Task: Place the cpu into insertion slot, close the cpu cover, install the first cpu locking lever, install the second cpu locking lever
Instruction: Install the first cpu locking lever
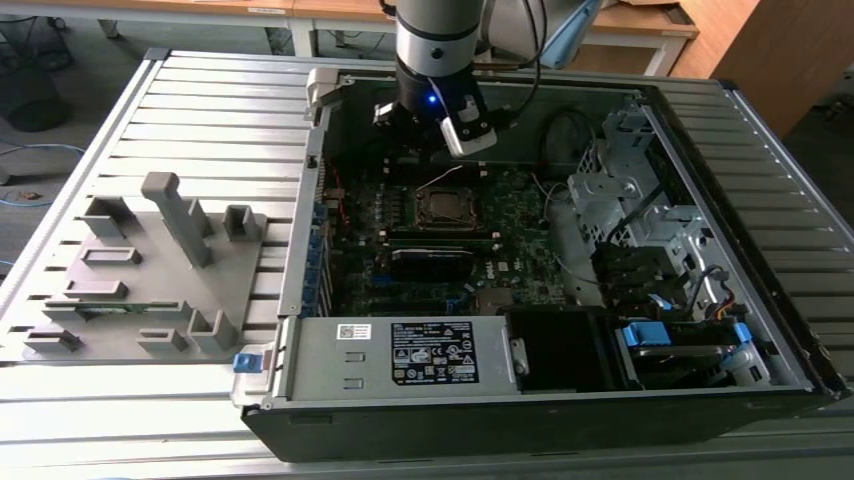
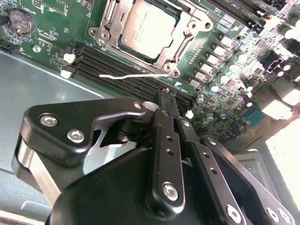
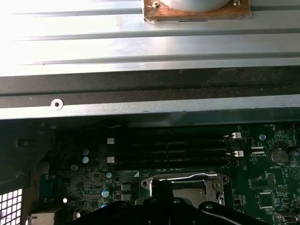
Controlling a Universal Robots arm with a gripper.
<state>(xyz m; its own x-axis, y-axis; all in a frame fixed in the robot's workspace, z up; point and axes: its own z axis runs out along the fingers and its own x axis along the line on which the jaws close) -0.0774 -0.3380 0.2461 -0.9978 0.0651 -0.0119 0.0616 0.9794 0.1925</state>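
**Q:** Exterior view first. Where does your arm stand?

**A:** Entry 1. Your gripper (image 1: 424,150) hangs inside the open computer case (image 1: 534,425), at 12 o'clock of the insertion slot (image 1: 419,208), near it and above the green board (image 1: 521,215). The power supply box (image 1: 400,355) sits at 6 o'clock of the slot. A grey fixture tray (image 1: 147,270) lies at 9 o'clock of the case, on the exterior view's left, resting on the slatted table (image 1: 200,90).

**Q:** Second wrist view. Where is the cpu?

**A:** Entry 2. The cpu (image 2: 147,26) lies flat in the slot. The cpu cover (image 2: 180,47) is down over its edges, and the grey face shows through the cut-out. A thin silvery lever (image 2: 136,75) runs along the socket's side, between the cover and the memory slots (image 2: 93,58). Your fingertips are pressed together with nothing between them. The tip is over the memory slots, near the lever, with a gap showing between them. A coin cell (image 2: 21,21) sits well apart from the socket.

**Q:** First wrist view?

**A:** Entry 3. Your clenched tip stands dark in front of the socket. The lever shows as a bright line on the socket's side facing the memory slots. Beyond the slots come the case wall (image 3: 140,108) and then the slatted table.
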